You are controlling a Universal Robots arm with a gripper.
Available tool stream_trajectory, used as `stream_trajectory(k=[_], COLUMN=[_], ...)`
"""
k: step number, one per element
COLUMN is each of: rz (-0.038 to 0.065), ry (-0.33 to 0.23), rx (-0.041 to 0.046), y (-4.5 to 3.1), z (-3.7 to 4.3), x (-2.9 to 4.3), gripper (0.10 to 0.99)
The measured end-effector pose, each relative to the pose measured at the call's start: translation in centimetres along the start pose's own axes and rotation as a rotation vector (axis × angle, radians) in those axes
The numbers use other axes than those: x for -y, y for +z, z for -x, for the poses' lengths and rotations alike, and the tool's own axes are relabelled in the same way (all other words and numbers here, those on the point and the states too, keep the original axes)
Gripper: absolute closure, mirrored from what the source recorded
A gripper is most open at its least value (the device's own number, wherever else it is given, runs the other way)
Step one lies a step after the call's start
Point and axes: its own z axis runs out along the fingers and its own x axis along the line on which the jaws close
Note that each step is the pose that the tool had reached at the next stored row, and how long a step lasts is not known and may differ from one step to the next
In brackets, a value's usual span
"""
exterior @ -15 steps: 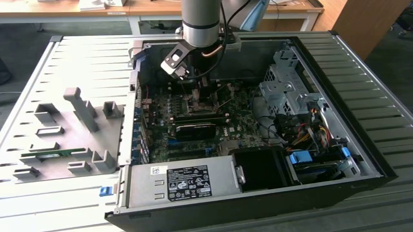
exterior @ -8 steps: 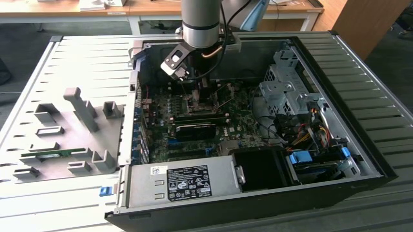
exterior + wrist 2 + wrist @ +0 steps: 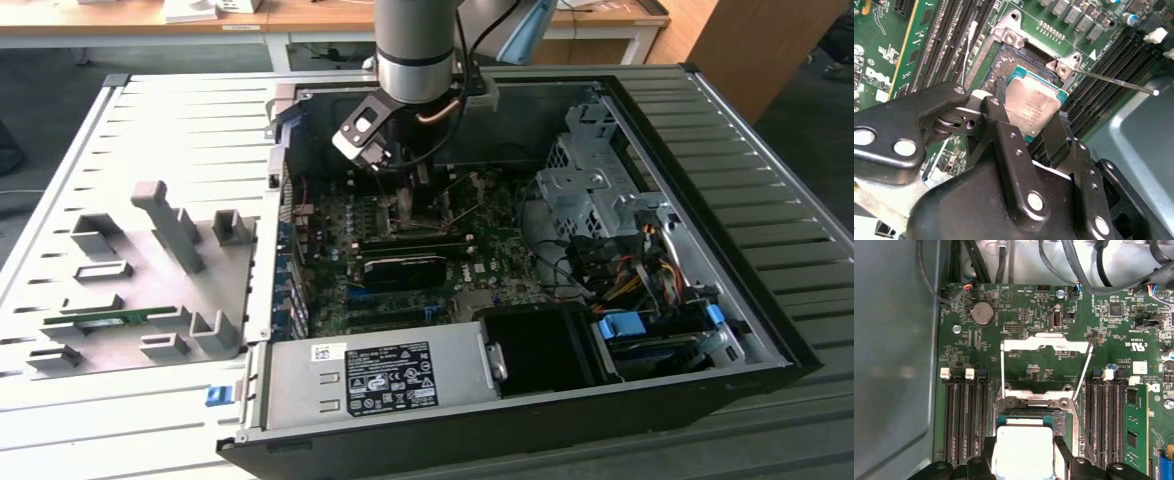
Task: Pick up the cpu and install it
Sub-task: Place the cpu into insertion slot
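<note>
The cpu point(image 3: 1032, 106), a small square chip with a silvery top, sits between my black fingers point(image 3: 997, 116) directly over the open socket point(image 3: 1004, 60) on the green motherboard. My gripper point(image 3: 1029, 119) is shut on its two opposite edges. In the first wrist view the cpu point(image 3: 1024, 447) covers the socket opening, with the gripper point(image 3: 1024, 462) around it and the hinged metal load plate point(image 3: 1046, 344) folded back. The thin socket lever point(image 3: 1114, 80) stands raised. In the exterior view the gripper point(image 3: 408, 205) reaches down into the open computer case point(image 3: 747, 330).
Black memory slots point(image 3: 964, 420) flank the socket, and one green memory stick point(image 3: 1134, 432) is seated. Cables point(image 3: 627, 270), a drive cage point(image 3: 594, 180) and the power supply point(image 3: 380, 380) crowd the case. A grey fixture point(image 3: 147, 290) holding a green stick point(image 3: 107, 318) lies at the exterior view's left.
</note>
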Motion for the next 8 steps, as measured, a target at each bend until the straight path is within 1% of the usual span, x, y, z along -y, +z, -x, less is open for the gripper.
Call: stream_trajectory(k=[8], rz=[0.0], ry=[0.0], rx=[0.0001], y=[0.23], z=[0.44], x=[0.02], gripper=[0.549])
